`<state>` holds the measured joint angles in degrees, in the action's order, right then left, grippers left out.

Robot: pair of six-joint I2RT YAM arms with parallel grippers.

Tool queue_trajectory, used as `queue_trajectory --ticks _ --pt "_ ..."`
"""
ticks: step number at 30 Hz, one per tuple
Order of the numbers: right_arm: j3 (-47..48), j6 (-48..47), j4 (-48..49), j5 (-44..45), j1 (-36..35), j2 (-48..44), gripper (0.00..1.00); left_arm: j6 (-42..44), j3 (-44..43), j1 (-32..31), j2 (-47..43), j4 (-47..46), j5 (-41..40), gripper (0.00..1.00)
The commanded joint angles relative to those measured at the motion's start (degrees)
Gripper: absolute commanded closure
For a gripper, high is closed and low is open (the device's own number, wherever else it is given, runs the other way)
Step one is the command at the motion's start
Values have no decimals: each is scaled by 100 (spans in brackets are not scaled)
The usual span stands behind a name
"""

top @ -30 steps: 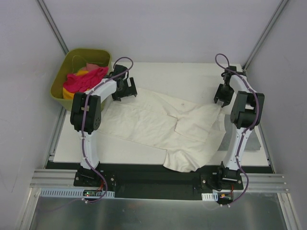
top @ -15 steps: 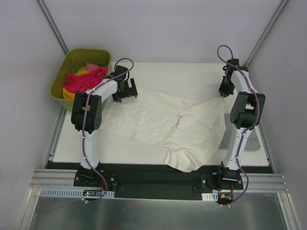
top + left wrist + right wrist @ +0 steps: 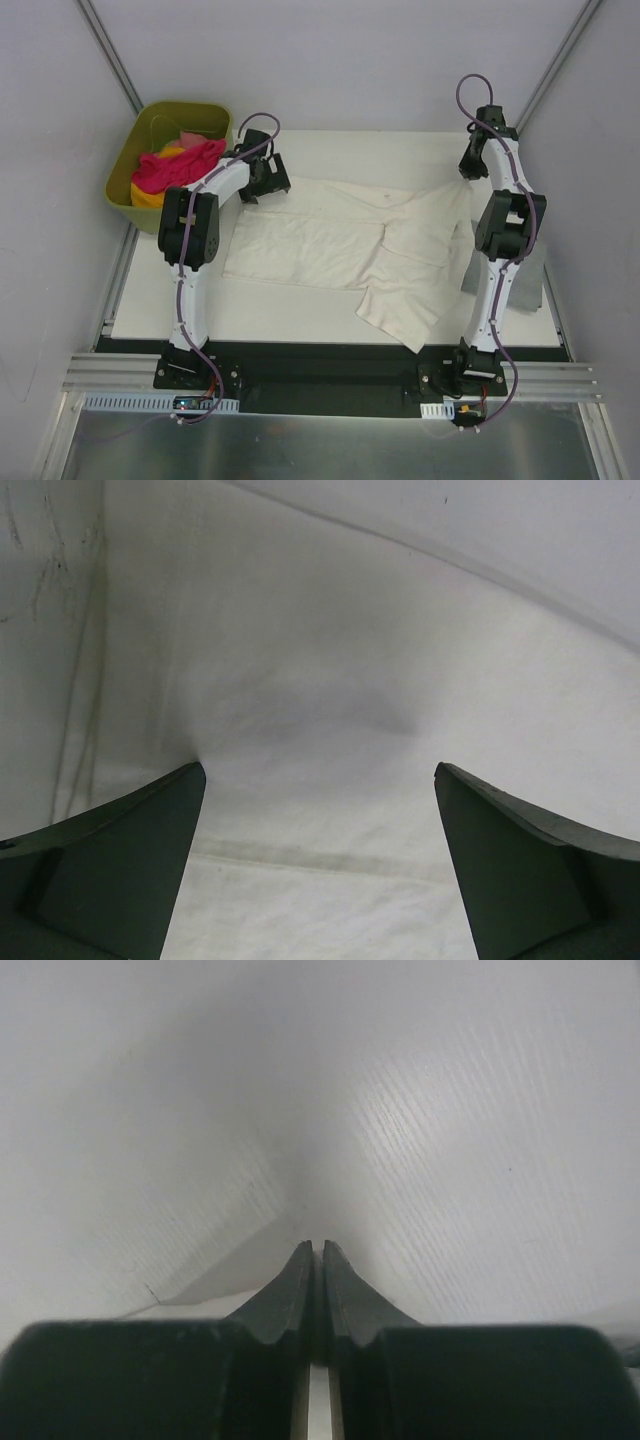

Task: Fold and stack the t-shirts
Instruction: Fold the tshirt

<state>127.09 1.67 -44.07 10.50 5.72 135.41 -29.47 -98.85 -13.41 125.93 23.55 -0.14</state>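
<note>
One cream-white t-shirt (image 3: 320, 235), spread flat on desk (image 3: 380, 150). At its far-left corner, left fingers (image 3: 110, 880) parted wide above cloth. At its far-right corner, right fingers (image 3: 285, 1295) pinched together on cloth.

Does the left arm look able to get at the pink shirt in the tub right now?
Probably yes: the left gripper is open and holds nothing, the olive tub beside it has no lid, and the pink shirt lies uppermost in it.
</note>
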Motion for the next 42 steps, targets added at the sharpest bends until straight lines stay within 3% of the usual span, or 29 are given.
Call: queue_trajectory --ticks 1,3,4,7,17,26,33,38,42 --pt "194 97 75 240 52 3 83 -304 -223 49 -15 220 -319 1" --pt "-7 79 -13 434 61 -120 68 -357 -162 49 -77 238 -469 1" --pt "-69 53 -40 557 70 -260 54 -366 -91 49 -138 246 -513 1" --pt "-307 -79 -180 663 88 -602 32 -419 93 49 -279 273 -592 1" --pt "-1747 -281 -348 -66 17 -2350 3 -331 437 5 -938 334 -584 0" --pt "-4181 -176 197 -637 -562 -4215 3 -67 875 -504 -1983 343 -557 1" --pt "-5474 52 276 -276 -1519 -5270 3 -559 2936 -733 -3694 387 -575 1" --pt "-6178 184 268 -848 -1670 -5736 3 -1183 4302 -733 -4830 711 -619 1" --pt "-6328 509 154 -462 -1627 -5694 1 -1517 5198 -681 -5543 827 -864 1"
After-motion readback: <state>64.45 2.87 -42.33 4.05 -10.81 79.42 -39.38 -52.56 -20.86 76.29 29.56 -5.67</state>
